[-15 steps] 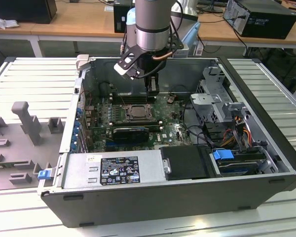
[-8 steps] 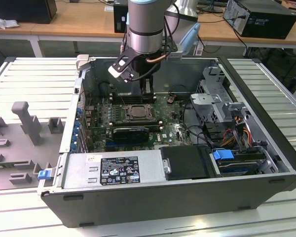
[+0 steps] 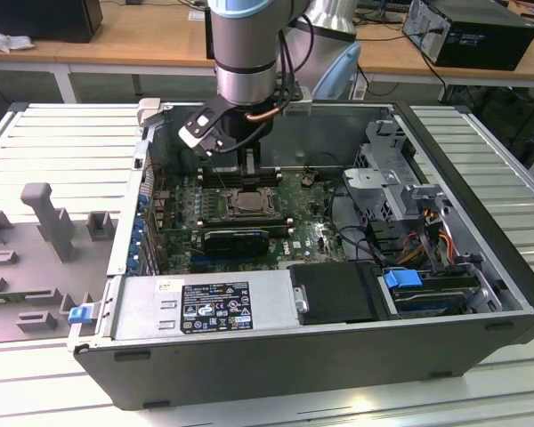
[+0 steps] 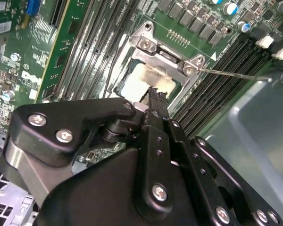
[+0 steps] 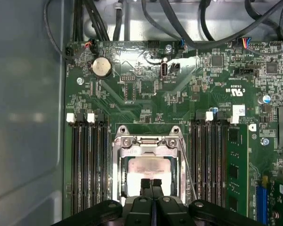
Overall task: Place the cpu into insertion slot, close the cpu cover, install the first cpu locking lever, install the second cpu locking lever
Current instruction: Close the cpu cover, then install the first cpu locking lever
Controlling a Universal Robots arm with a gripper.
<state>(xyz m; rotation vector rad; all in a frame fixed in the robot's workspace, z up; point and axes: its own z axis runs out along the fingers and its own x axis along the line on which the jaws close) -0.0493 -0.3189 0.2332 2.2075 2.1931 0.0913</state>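
pincer shut over seated cpu, cover down

exterior view, starting from the exterior view's left: a grey moulded fixture (image 3: pixel 46 213) lies on the slatted table (image 3: pixel 62 133), beside the open computer case (image 3: pixel 294 365). a blue clip (image 3: pixel 80 313) sits at the case's front corner on that side. toward the middle, the arm reaches down into the case and the gripper (image 3: pixel 246 173) hangs right over the insertion slot (image 3: pixel 231 206) on the green board. a black expansion card stands in front of the slot. on the exterior view's right stand a metal drive cage (image 3: pixel 392 173) and a bundle of cables (image 3: pixel 427 231).

first wrist view: long black memory slots (image 5: pixel 87 165) flank the socket on both sides. the cpu (image 5: pixel 148 165) lies flat in the slot. its pale top shows through the window of the cpu cover (image 5: pixel 119 169), which lies down around it. the two fingertips are pressed together with nothing between them, over one edge of the cpu's top. cannot tell whether they touch it.

second wrist view: a thin locking lever (image 4: pixel 236 75) runs out from the socket's corner, its free end over the memory slots, away from the cover.
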